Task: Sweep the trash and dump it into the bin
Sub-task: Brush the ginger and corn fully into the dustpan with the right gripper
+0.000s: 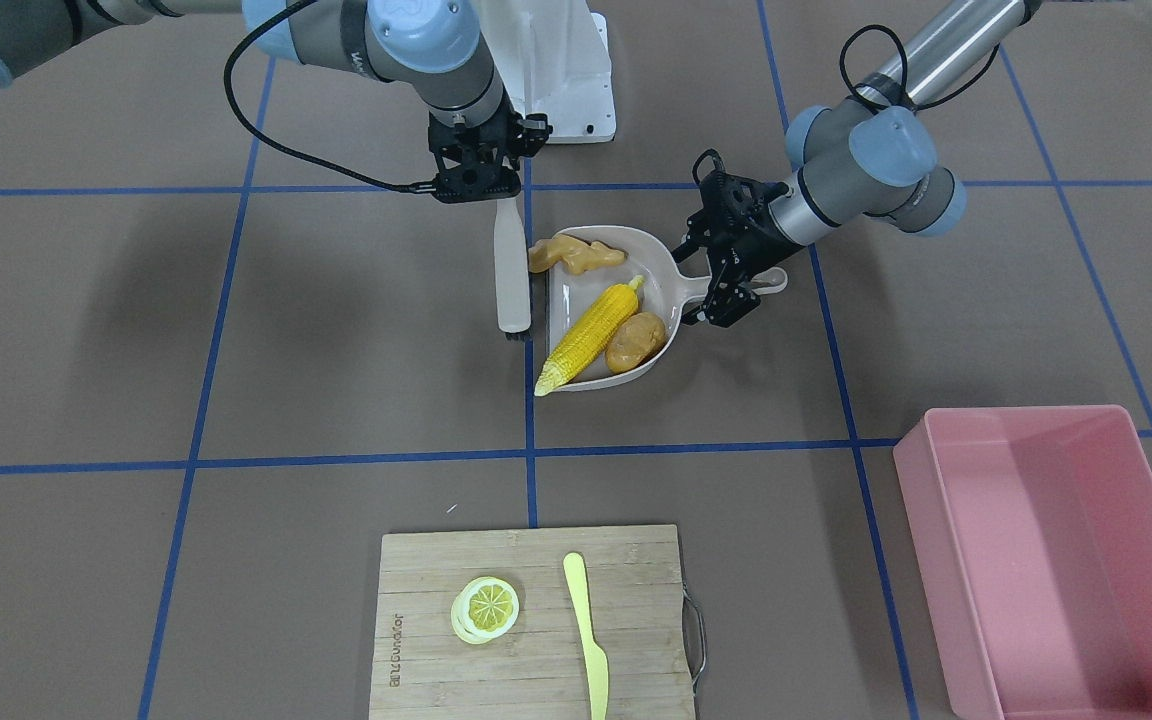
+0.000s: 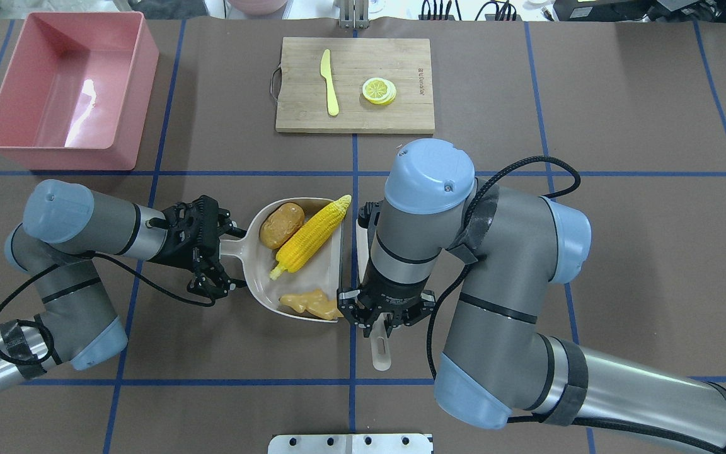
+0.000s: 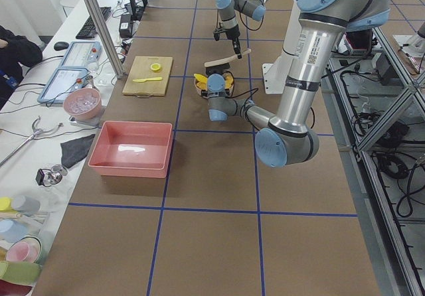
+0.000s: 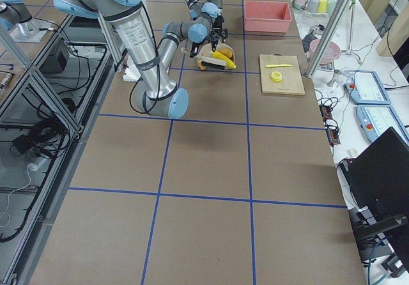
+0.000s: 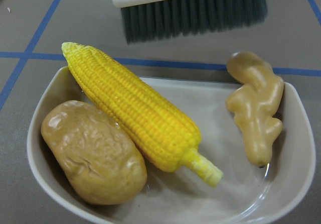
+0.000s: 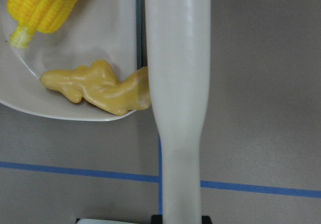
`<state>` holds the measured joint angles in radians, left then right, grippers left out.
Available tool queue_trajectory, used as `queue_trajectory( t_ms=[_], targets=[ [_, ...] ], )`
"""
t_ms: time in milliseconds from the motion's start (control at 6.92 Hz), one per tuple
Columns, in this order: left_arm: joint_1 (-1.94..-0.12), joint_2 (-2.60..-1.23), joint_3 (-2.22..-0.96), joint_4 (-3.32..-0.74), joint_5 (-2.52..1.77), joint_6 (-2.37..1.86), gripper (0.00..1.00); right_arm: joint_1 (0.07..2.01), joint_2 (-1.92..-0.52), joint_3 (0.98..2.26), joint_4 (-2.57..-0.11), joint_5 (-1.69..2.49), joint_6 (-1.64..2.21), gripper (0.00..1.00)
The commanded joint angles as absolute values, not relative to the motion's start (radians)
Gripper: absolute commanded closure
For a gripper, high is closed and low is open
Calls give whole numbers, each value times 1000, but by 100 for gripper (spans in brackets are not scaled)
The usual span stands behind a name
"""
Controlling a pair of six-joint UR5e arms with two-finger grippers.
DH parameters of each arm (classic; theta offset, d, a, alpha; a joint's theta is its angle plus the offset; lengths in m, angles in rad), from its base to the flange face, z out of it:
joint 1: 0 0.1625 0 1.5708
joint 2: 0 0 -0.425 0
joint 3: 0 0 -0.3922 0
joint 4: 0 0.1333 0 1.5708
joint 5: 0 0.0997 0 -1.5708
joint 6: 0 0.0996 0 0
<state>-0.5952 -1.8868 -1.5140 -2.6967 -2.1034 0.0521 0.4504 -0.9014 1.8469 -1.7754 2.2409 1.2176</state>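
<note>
The smooth-walled pink bin (image 2: pixel 54 157) lies far-left of my left gripper (image 2: pixel 219 252), the nearer arm. Its jaws straddle the beige dustpan (image 2: pixel 322 277) handle; they do not pinch. Inside lie the dimpled potato (image 2: pixel 281 224), the ridged corn cob (image 2: pixel 311 236) set diagonally, and the knobbly ginger root (image 2: pixel 309 304) at the lip. My right gripper (image 2: pixel 380 323) clamps the glossy brush (image 1: pixel 511 275).
</note>
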Motion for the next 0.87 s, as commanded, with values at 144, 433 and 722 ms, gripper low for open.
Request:
queue_trajectory(
  t_ms=[144,433,722],
  targets=[
    [-595,-1887,-1514,-2697,-2103,52,2,352,-949,1885,-1816,2186,1176,100],
    [-595,-1887,-1516,-2697,-2103,52,2,307,-931,1879,-1812,2163,1183,100],
    [-595,-1887,-1516,-2697,-2103,52,2,310,-885,1852,-1809,2163,1186,100]
  ],
)
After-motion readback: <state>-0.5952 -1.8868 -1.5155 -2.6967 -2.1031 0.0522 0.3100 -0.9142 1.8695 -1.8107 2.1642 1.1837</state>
